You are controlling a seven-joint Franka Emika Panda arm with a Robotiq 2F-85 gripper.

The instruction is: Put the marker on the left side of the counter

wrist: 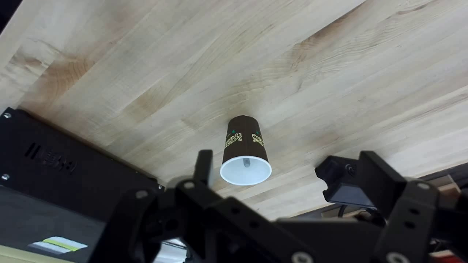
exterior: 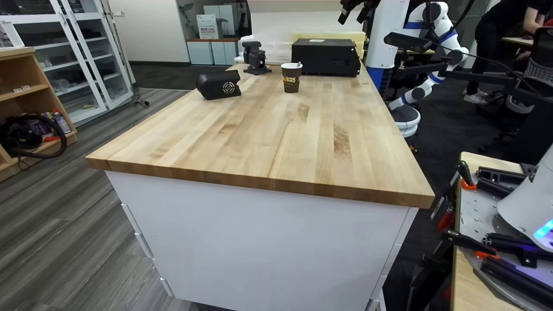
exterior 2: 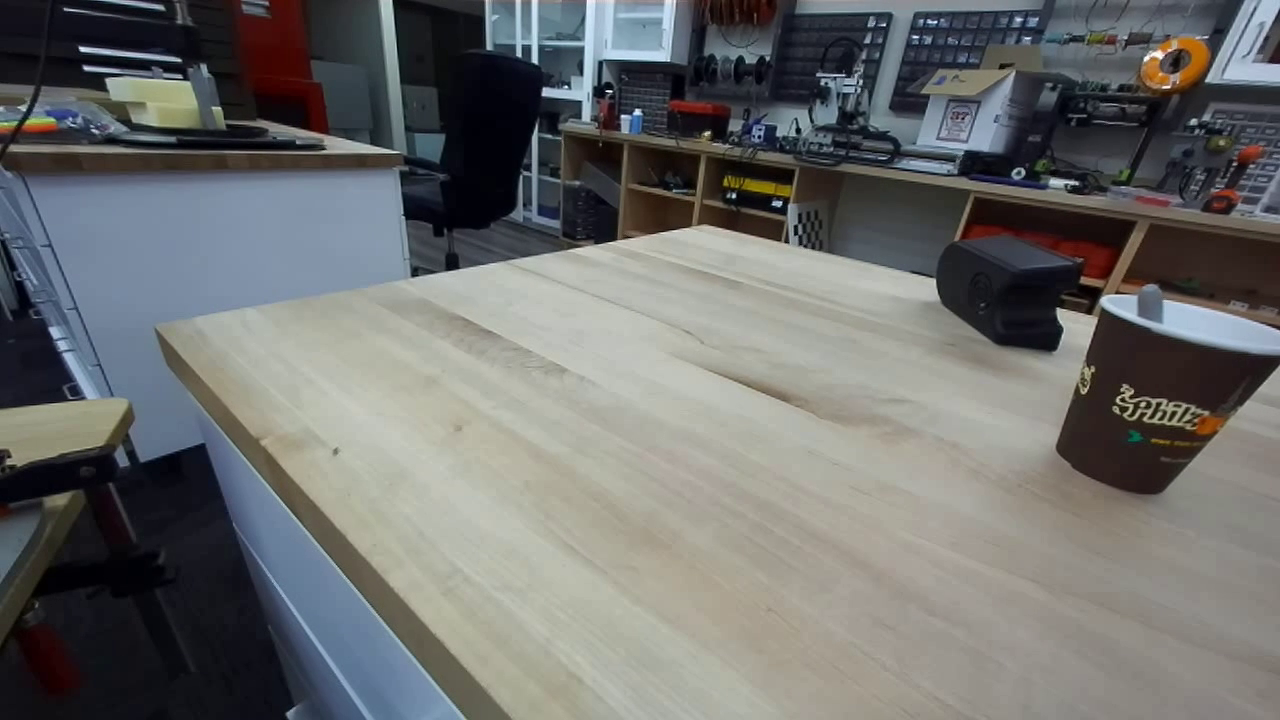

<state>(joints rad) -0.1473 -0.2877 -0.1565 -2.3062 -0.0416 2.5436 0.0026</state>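
The counter [exterior: 259, 138] has a light wooden plank top and a white base; its top also shows in an exterior view [exterior 2: 600, 430] and the wrist view [wrist: 175, 58]. A dark brown paper cup [exterior: 291, 80] stands upright on it, also in an exterior view [exterior 2: 1150, 410] and the wrist view [wrist: 244, 140]. The grey end of a pen-like stick, apparently the marker [exterior 2: 1150, 302], sticks up at the cup's rim; it also shows in the wrist view [wrist: 246, 162]. The rest of it is hidden inside the cup. My gripper [wrist: 287, 155] is open and empty, above the counter near the cup; its fingertips show in an exterior view [exterior: 352, 19].
A black boxy object [exterior: 218, 84] lies by the cup, also in an exterior view [exterior 2: 1005, 290] and the wrist view [wrist: 343, 182]. A large black box [exterior: 326, 57] and a dark clamp-like device [exterior: 255, 58] stand at the far end; the box shows in the wrist view [wrist: 69, 175].
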